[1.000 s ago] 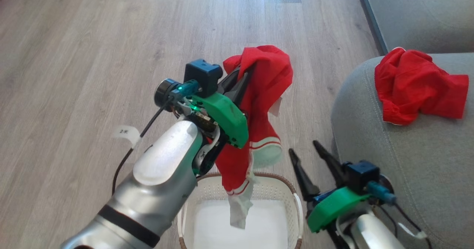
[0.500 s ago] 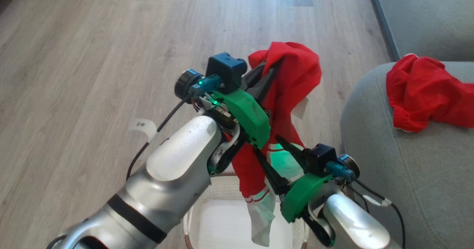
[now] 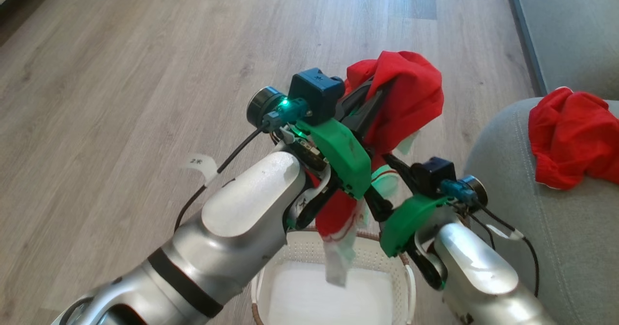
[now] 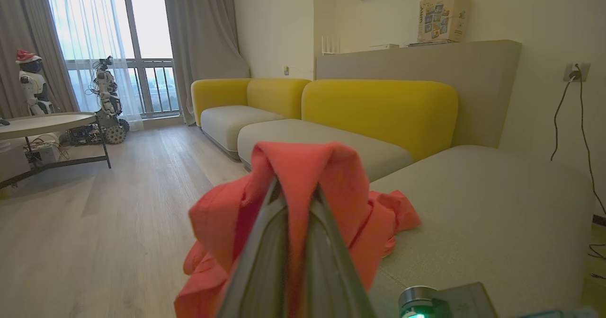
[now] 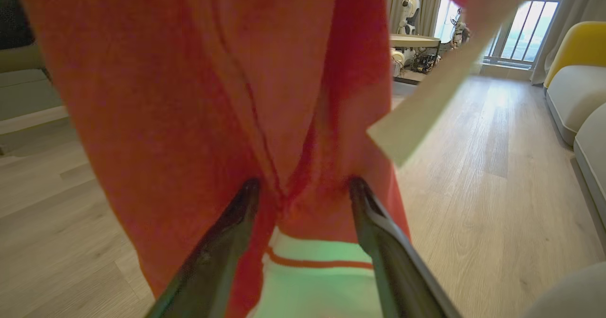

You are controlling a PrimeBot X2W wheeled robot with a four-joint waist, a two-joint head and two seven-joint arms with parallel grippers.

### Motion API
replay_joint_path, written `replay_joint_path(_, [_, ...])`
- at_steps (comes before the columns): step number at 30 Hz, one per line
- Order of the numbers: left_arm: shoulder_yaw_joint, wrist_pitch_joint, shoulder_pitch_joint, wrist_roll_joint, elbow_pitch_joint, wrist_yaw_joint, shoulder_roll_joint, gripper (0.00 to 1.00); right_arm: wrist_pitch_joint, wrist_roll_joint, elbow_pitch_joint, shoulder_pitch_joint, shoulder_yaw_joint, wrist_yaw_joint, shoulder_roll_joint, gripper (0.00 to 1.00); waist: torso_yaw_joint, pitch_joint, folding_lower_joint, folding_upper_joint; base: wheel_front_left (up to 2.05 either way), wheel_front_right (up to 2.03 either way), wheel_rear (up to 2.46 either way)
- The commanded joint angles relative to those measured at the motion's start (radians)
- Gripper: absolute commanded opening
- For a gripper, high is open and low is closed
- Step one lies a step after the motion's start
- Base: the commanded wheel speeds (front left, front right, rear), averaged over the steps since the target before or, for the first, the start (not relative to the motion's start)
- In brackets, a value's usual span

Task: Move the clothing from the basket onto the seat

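Clothing [image 3: 411, 93] hangs from closed left claw [image 4: 294, 190]; right claw [image 5: 304, 185] gapes.

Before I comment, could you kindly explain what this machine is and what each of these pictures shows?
It is a wheeled robot with two arms. The head camera looks down at a wooden floor, a white basket and a grey-green seat. The other two pictures come from cameras on each wrist, looking along that arm's tool. The left tool is shut on a red garment hanging over the basket. The right tool is open, its fingers either side of the hanging cloth. A second red garment already lies on the seat.
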Motion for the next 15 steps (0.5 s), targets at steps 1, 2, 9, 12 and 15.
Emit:
replay_joint_path(1, [0.028, -0.012, -0.072, -0.007, -0.027, 0.01, 0.011, 0.0, -0.007, 0.002, -0.025, -0.055, 0.015, 0.0, 0.009, 0.63, 0.003, -0.001, 0.0001, -0.0001, 0.0, 0.0, 0.0])
replay_joint_path(2, [0.027, -0.013, -0.072, -0.01, -0.024, 0.012, 0.011, 0.0, -0.007, 0.004, -0.023, -0.059, 0.021, 0.0, 0.009, 0.45, 0.004, -0.001, 0.0001, -0.0001, 0.0, 0.0, 0.0])
replay_joint_path(9, [0.035, -0.029, -0.064, -0.03, 0.012, 0.024, 0.014, 0.0, -0.007, 0.006, -0.01, -0.078, 0.04, 0.0, 0.009, 0.0, -0.001, 0.01, 0.0001, -0.0001, 0.0, 0.0, 0.0])
replay_joint_path(12, [0.049, -0.041, -0.051, -0.041, 0.034, 0.03, 0.022, 0.0, -0.007, 0.001, -0.015, -0.073, 0.03, 0.0, 0.009, 0.0, -0.013, 0.016, 0.0001, -0.0001, 0.0, 0.0, 0.0])
replay_joint_path(15, [0.067, -0.057, -0.033, -0.059, 0.053, 0.031, 0.029, 0.44, -0.007, -0.012, -0.02, -0.067, 0.008, 0.0, 0.009, 0.0, -0.03, 0.022, 0.0001, -0.0001, 0.0, 0.0, 0.0])
